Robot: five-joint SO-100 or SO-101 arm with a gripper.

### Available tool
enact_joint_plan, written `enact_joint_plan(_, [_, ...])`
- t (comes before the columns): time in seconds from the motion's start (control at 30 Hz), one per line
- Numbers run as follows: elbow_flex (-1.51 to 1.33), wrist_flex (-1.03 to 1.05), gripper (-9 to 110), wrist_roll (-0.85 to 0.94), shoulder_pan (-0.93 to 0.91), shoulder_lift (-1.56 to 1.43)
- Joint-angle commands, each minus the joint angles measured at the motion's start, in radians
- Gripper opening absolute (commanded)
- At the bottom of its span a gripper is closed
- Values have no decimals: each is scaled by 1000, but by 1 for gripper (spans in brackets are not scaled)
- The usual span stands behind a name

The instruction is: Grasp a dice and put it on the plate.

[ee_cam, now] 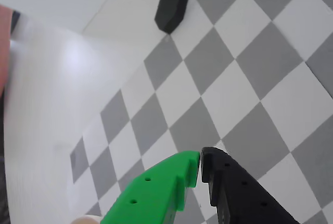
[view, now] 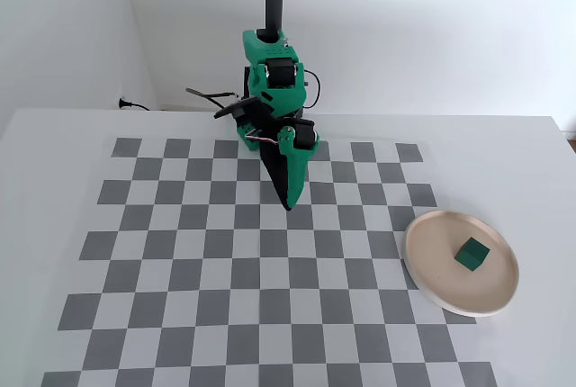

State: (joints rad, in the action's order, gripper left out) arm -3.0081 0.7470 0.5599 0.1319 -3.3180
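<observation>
A: Wrist view first; what are you seeing?

B: The gripper (ee_cam: pixel 201 165) is coming in from the bottom edge, one bright green finger and one black finger, tips pressed together w/ nothing between them; it's looking down on the grey-and-white checkerboard (ee_cam: pixel 244 78); a black pointed piece (ee_cam: pixel 174 0) is poking in from the top, can't tell what it belongs to. No dice showing in this view; there's a pale bit of the plate at the bottom edge.

A: And the fixed view?

B: The arm (view: pixel 270 81) is standing at the far edge of the board, folded up; its gripper (view: pixel 288 205) is tilted well forward w/ the tip hanging over the squares near the board's middle, far half; jaws are looking closed here too, holding nothing. The plate (view: pixel 423 270) is sitting at the near right of the board; the dice (view: pixel 472 254) is lying flat on it, a bit right of centre, touching only the plate floor.

A: So which way from the gripper?

B: Dice is lying right of the tip and nearer the camera, well apart from it; it's a cube, so no long axis to line up on. I'm judging the job as done; the thing's already on the plate & the gripper's empty, so nothing is calling for a reach that way.
</observation>
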Motion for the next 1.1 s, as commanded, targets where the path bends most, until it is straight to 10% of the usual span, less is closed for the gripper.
enact_joint_plan(0.0, [14,26,-4,-60,-52,-14])
enact_joint_plan(1.07, [-86,190,0,-575,-147,-17])
